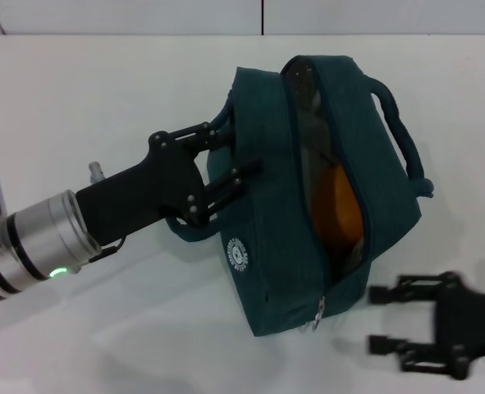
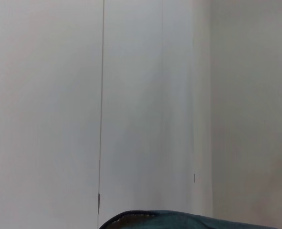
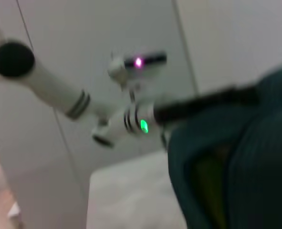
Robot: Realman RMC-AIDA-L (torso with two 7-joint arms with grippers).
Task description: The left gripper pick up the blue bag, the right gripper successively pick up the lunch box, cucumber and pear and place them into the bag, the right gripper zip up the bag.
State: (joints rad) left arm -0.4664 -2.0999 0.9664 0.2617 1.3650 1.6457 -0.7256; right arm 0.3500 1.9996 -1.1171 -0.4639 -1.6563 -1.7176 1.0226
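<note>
On the white table [image 1: 102, 328], the left gripper [image 1: 226, 160] clamps a handle of the blue bag [image 1: 267, 246], tilting it; the pear [image 1: 336, 205] sits inside. Just beside the zipper pull [image 1: 318, 312], the right gripper [image 1: 383, 318] hangs part open and empty; I judge only zipping remains.

White table [image 1: 102, 98]; pale panelled wall [image 2: 45, 95] behind.

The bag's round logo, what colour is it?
White, on the blue bag's side; the logo shows best in the head view.
</note>
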